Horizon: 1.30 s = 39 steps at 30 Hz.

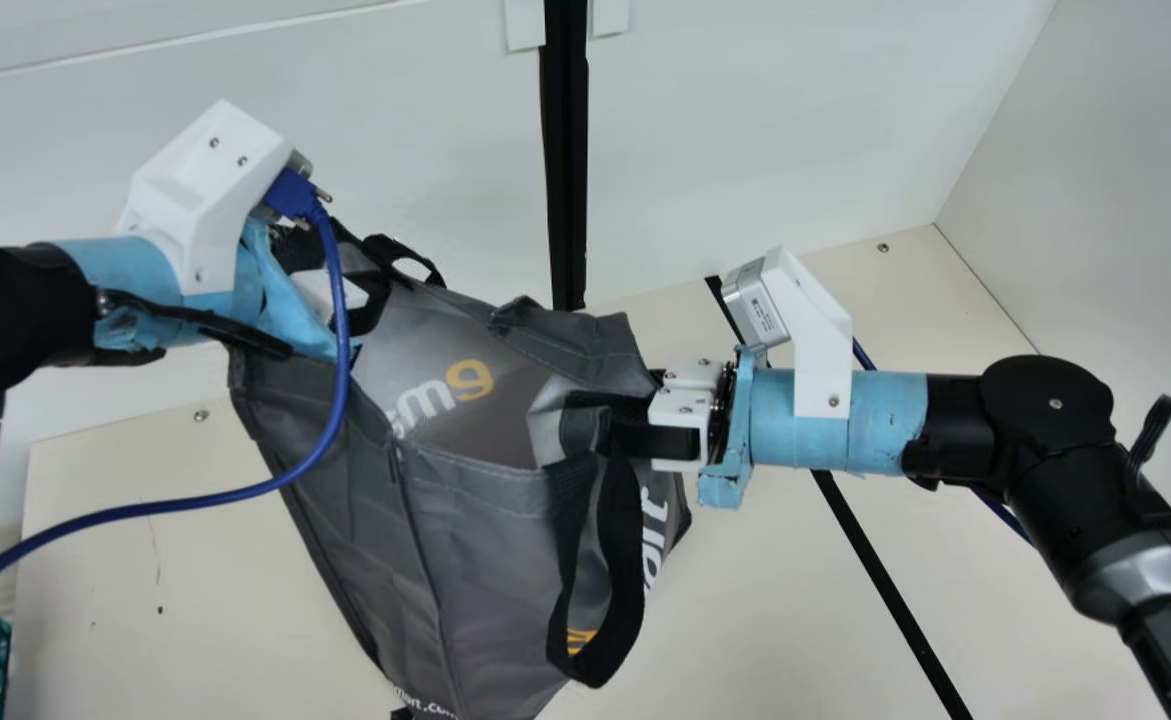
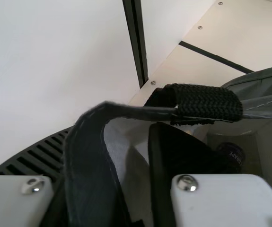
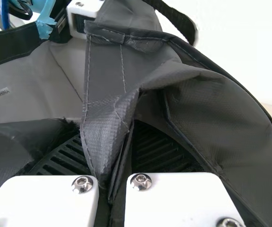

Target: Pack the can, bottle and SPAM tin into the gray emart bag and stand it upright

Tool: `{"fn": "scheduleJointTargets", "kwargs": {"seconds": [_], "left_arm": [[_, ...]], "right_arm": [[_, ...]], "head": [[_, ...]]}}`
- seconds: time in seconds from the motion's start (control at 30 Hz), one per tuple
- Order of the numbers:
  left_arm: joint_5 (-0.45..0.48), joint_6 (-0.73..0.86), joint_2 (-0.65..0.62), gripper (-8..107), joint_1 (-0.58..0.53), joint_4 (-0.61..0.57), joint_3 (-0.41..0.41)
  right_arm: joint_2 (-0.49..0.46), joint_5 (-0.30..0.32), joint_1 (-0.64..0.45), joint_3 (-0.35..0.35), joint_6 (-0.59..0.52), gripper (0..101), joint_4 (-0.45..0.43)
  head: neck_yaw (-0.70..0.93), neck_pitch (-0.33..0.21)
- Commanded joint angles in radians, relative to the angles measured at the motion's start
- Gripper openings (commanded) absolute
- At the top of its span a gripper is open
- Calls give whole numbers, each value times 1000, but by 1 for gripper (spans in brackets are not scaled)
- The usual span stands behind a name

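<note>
Black jointed arms (image 1: 1045, 440), frayed light-blue tape (image 1: 830, 430), white screwed camera brackets (image 1: 823, 350), blue cable (image 1: 341, 350), silvery band (image 1: 1140, 568)

**Gray emart bag (image 1: 485, 540) between arms**

The right gripper (image 1: 620, 418) pinches its right rim; the left gripper (image 1: 369, 302) is at its far left edge; a black handle loop (image 1: 627, 575) hangs near right; a blue cable (image 1: 340, 345) crosses its left side.

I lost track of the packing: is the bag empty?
Not empty: a dark, round-topped item shows inside the bag.
</note>
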Motion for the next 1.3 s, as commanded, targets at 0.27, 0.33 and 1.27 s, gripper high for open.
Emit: {"fn": "scheduleJointTargets", "kwargs": {"seconds": [0.27,0.33,1.27], "left_arm": [[-85,70,-163,77,16,-50,223],[-96,85,-193,84,23,-60,252],[-200,68,-558,90,180,17,557]], "right_arm": [[0,0,0,0,0,0,0],[0,0,0,0,0,0,0],[0,-1,0,0,0,0,0]], "head": [[-1,-23],[-1,-23],[-1,-23]]}}
